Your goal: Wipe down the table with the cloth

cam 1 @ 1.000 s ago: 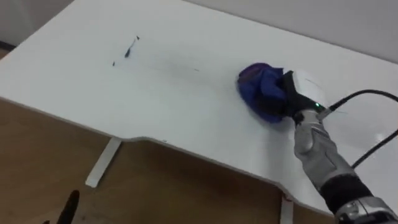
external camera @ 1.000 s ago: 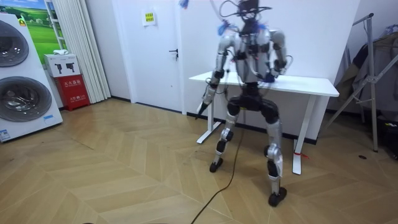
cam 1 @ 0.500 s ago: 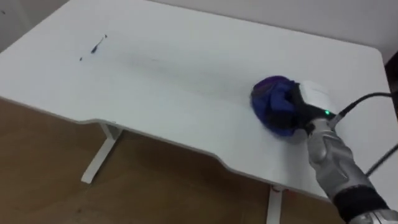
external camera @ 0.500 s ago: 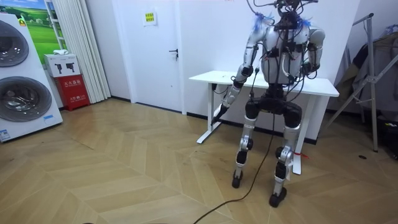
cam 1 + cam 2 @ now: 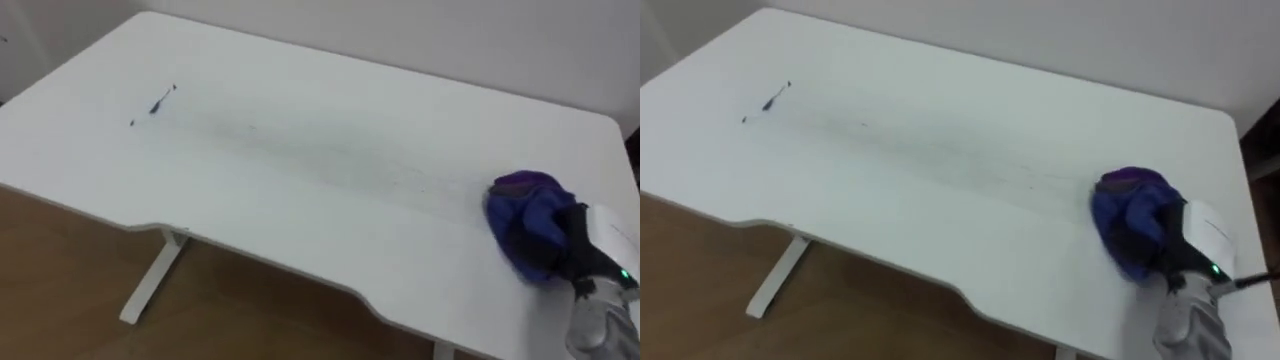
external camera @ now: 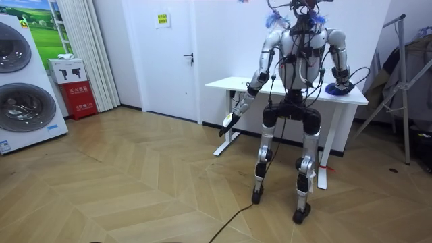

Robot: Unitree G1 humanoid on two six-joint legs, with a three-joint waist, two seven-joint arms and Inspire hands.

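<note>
A white table [image 5: 300, 180] spreads before me. My right hand [image 5: 598, 252] lies near the table's right end, its dark fingers curled into a crumpled blue cloth [image 5: 525, 215] that rests on the tabletop. A small dark mark [image 5: 160, 103] sits at the far left of the top, and a faint grey streak [image 5: 330, 155] runs from it towards the cloth. In the room view I stand at the table's front, near its right end, with my left hand [image 6: 228, 123] hanging low beside the table's left leg.
The table's front edge [image 5: 300, 275] curves inward near me, with wooden floor below it. In the room view, washing machines [image 6: 20, 88] and a red box [image 6: 79, 100] stand at the left, a door [image 6: 169, 54] behind, and a metal rack [image 6: 398, 81] at the right.
My right hand has slid the blue cloth to the right along the tabletop, up to its right end. I have stepped sideways to the room view's right, and the eye views shifted with me.
</note>
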